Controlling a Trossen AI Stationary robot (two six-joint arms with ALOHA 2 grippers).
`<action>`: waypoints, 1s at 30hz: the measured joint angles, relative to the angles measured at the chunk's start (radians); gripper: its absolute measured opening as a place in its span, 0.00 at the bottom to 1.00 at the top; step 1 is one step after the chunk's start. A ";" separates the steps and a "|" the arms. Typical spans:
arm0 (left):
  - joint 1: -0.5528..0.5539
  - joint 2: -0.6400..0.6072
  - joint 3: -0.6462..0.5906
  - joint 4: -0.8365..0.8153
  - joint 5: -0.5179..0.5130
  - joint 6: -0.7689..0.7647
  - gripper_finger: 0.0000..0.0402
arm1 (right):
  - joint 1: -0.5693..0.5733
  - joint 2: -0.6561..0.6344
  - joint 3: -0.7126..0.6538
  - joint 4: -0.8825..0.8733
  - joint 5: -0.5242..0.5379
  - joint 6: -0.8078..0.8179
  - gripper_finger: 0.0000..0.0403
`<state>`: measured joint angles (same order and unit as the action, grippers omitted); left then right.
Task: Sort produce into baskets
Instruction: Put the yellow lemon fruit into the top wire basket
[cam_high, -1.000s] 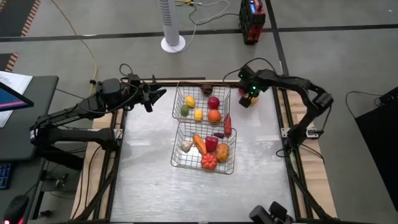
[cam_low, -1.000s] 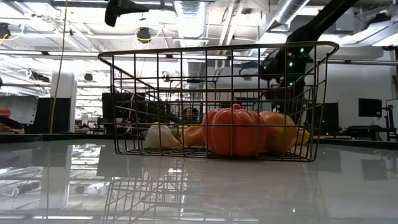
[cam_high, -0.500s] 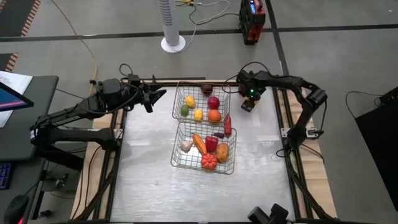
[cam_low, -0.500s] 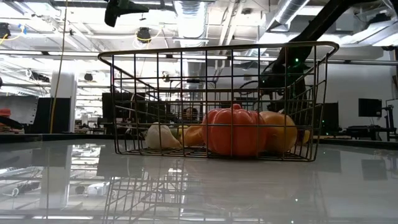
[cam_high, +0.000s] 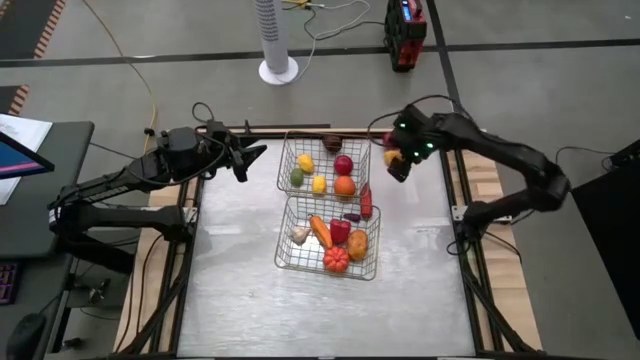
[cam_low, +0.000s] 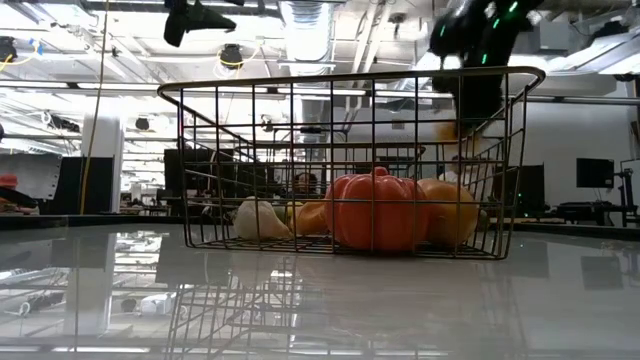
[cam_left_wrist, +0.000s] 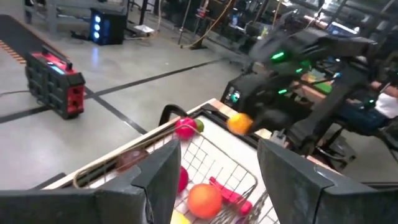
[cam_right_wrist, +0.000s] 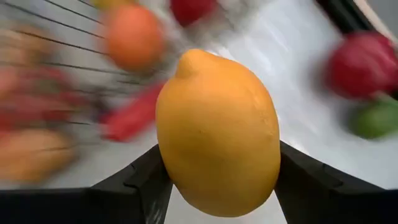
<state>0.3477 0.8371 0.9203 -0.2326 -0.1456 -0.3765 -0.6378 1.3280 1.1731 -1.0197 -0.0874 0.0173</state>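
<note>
Lemon (cam_right_wrist: 217, 130), yellow-orange: clamped between the right claw (cam_high: 393, 160) fingers, raised off the worktop (cam_high: 250, 300). Far basket (cam_high: 290, 150) lies just beside that claw. Left claw (cam_high: 252, 155): wide, empty, opposite side.

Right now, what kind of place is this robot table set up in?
Probably a robotics lab or workshop: bare ceiling ducts and pipes overhead, a taped concrete floor, and a red equipment case with loose cables behind the table.
</note>
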 joint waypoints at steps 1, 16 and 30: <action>0.000 0.000 0.000 -0.001 -0.001 0.006 0.50 | 0.025 -0.034 0.001 0.013 -0.037 0.020 0.65; 0.000 0.000 0.000 -0.024 -0.064 0.122 0.50 | 0.446 -0.104 0.001 0.356 -0.069 0.371 0.66; 0.000 0.000 0.000 -0.023 -0.026 0.097 0.50 | 0.503 0.006 0.000 0.605 0.044 0.464 0.66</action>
<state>0.3476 0.8375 0.9203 -0.2552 -0.1714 -0.2790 -0.1344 1.3344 1.1732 -0.4145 -0.0434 0.4816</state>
